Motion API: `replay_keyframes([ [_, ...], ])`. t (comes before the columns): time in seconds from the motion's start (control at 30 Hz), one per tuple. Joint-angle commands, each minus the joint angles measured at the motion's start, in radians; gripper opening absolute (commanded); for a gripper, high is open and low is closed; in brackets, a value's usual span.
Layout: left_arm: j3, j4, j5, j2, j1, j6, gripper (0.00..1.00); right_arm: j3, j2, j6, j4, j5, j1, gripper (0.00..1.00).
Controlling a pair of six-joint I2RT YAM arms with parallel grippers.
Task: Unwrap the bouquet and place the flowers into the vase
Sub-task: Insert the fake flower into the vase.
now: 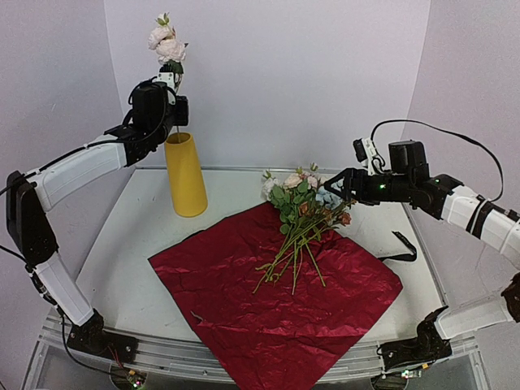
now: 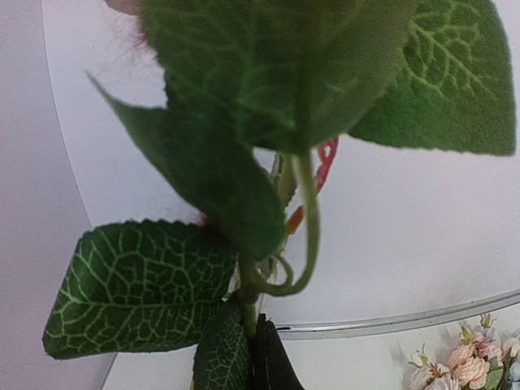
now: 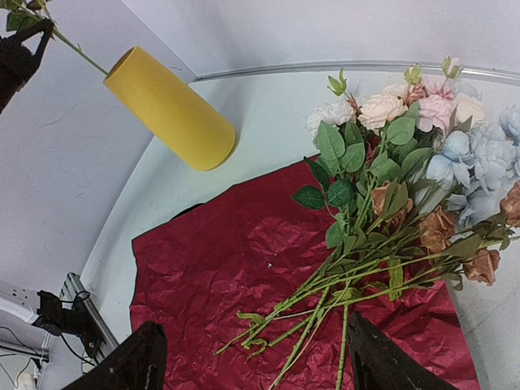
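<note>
flowers (image 1: 302, 223) lie mid-table on spread red paper (image 1: 268, 309), R gripper (image 1: 336, 187) fingers apart by the blooms on right side; L gripper (image 1: 171, 88) clamped on one white-bloom stem (image 1: 166, 42) above vase (image 1: 185, 175), far left.

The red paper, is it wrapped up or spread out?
Spread out. The red paper lies open and flat, and the flowers lie loose on top of it, not bundled inside.

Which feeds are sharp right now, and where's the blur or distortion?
Left wrist: the held artificial flower's green veined leaves crowd the lens, upper ones soft; top external: evenly lit, sharp; right wrist: sharp, though the white table's rim curves and the tall matte yellow vase looks tilted.
</note>
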Motion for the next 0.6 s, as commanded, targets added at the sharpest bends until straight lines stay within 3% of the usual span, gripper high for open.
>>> replay_keyframes([
  [0.0,-0.026,0.033,0.019,0.005,0.012,-0.097,0.00,0.014,-0.030,-0.010,0.003,0.002,0.005,0.77],
  [0.37,-0.003,-0.083,0.078,0.063,0.045,-0.227,0.00,0.013,-0.024,-0.015,0.002,0.005,0.005,0.77],
  [0.57,0.029,-0.153,0.069,0.081,0.046,-0.247,0.09,0.001,-0.028,-0.022,0.001,0.002,0.004,0.77],
])
